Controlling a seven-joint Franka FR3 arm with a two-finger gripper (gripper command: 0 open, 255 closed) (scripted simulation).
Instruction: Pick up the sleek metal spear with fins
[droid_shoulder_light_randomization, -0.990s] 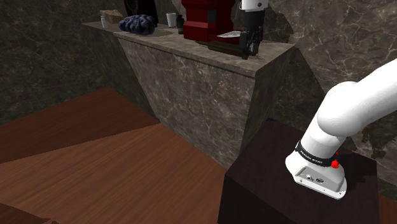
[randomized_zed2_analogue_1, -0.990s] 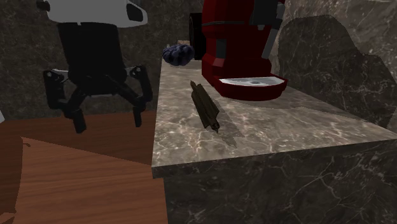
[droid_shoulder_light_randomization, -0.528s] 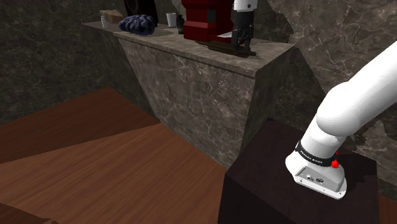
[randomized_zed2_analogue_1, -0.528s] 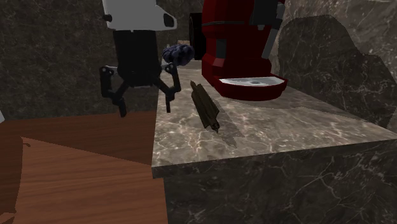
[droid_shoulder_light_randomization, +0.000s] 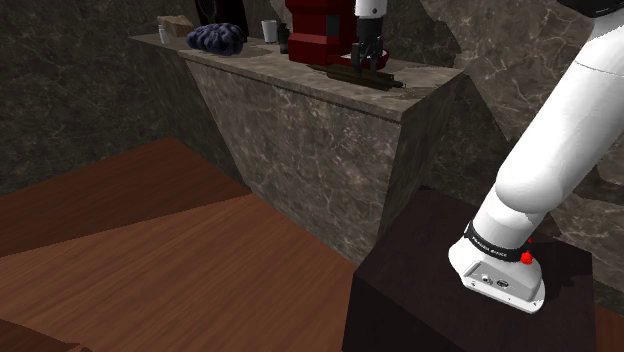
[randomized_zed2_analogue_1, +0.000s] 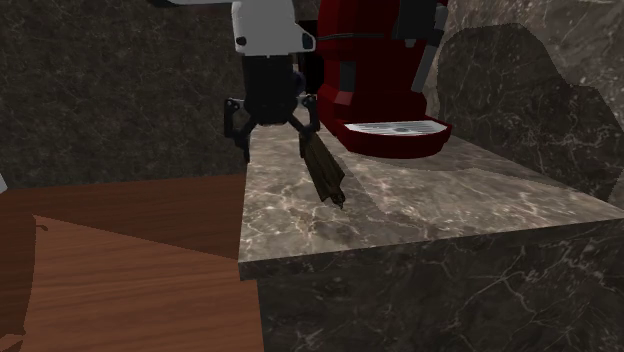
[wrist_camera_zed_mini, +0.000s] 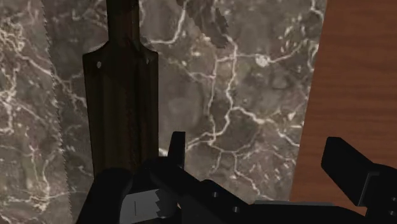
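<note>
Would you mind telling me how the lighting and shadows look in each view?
Shoulder view: dim room, the white arm brightest. Second exterior view: the red coffee machine throws a broad shadow on the wall to its right, the spear a faint one on the counter. Wrist view: even light, no glare on the counter.

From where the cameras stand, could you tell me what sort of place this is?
Probably a home kitchen: a dark veined stone counter carries a red coffee machine and a white cup, above a wooden floor.
</note>
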